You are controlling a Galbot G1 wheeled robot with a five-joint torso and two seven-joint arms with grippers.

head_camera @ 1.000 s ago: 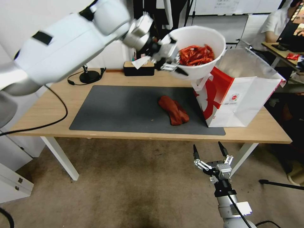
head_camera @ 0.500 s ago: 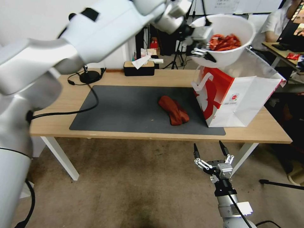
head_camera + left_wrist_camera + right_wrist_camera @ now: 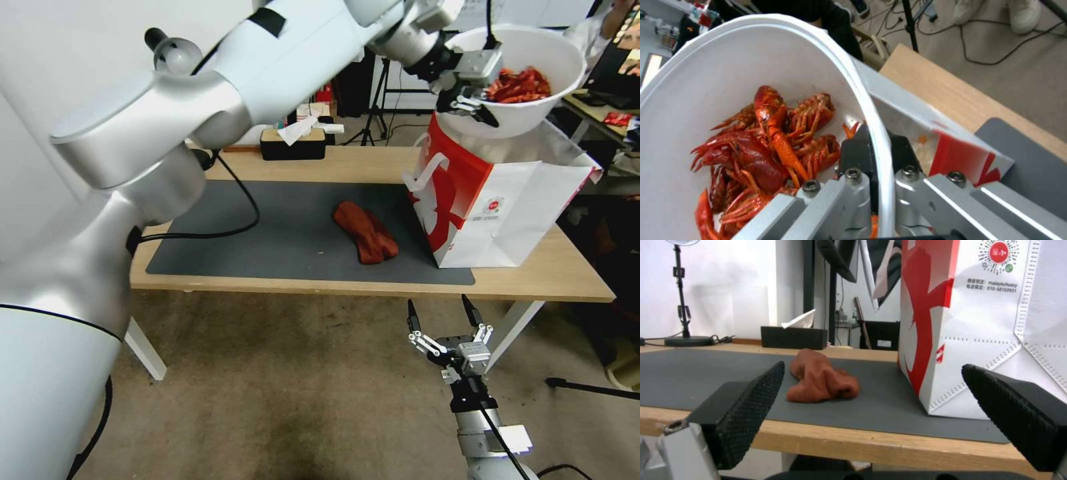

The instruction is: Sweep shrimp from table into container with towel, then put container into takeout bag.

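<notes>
Wood tabletop (image 3: 540, 270) is swept bare of shrimp, and your bowl (image 3: 533, 107) hangs over the bag (image 3: 520, 200).

Sweeping looks done: you have no loose shrimp (image 3: 517, 83) on the grey mat (image 3: 267, 233), all of them piled in the bowl, and the towel (image 3: 365, 232) lies dropped on the mat just beside the bag. What you have left is the lowering. Your left pincer (image 3: 477, 90) pinches the bowl's near rim, one finger inside and one outside, with the bowl above the bag's open mouth and not yet inside. Judge the fit closely: the bowl looks nearly as wide as the opening, and the handle (image 3: 427, 177) and near edge sit right under your wrist. Your right pincer (image 3: 443, 333) waits spread wide in front of the tabletop's front edge, well clear.
</notes>
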